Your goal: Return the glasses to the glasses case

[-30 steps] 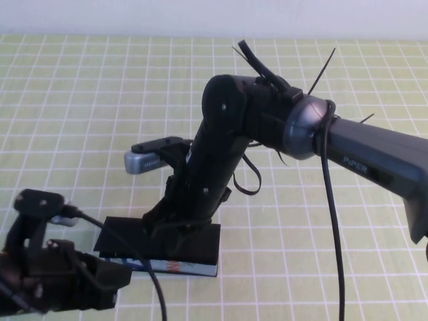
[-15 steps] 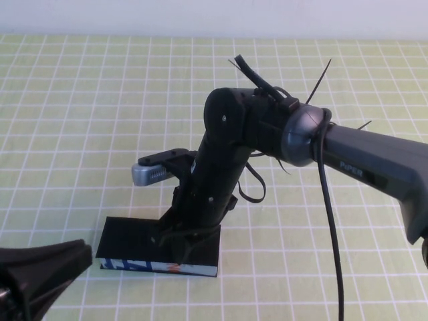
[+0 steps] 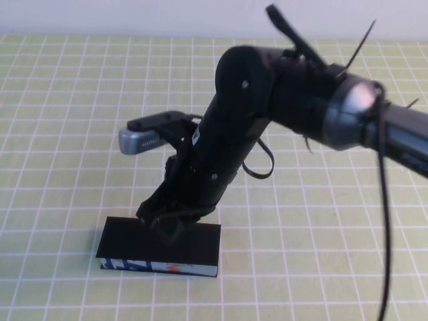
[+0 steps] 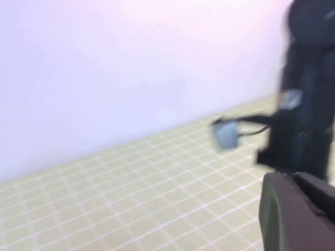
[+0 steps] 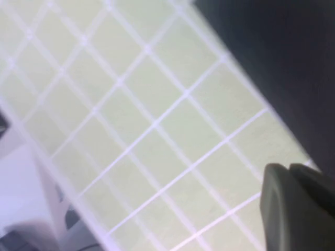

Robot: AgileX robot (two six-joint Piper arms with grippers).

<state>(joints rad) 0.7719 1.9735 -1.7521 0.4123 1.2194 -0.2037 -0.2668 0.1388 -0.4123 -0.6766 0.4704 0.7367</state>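
The glasses case (image 3: 197, 245) lies closed on the green checked cloth near the table's front, black lid up, with its blue, white and orange front edge (image 3: 160, 266) facing me. My right gripper (image 3: 167, 225) points down above the rear of the lid, shut, with nothing seen between its fingers (image 5: 277, 204). In the right wrist view the case (image 5: 277, 52) is a dark mass beside them. The glasses are out of view. My left gripper (image 4: 294, 180) shows only in the left wrist view, shut and empty, held above the cloth.
The right arm (image 3: 234, 134) slants across the middle of the high view with loose cables (image 3: 384, 221) hanging from it. Its grey wrist camera (image 3: 137, 140) sticks out to the left. Checked cloth (image 3: 67, 100) covers the table up to a white wall (image 4: 104, 63).
The left arm has pulled back out of the high view at the lower left. The right arm's elbow has risen and swung right, while its gripper has lifted off the case lid.
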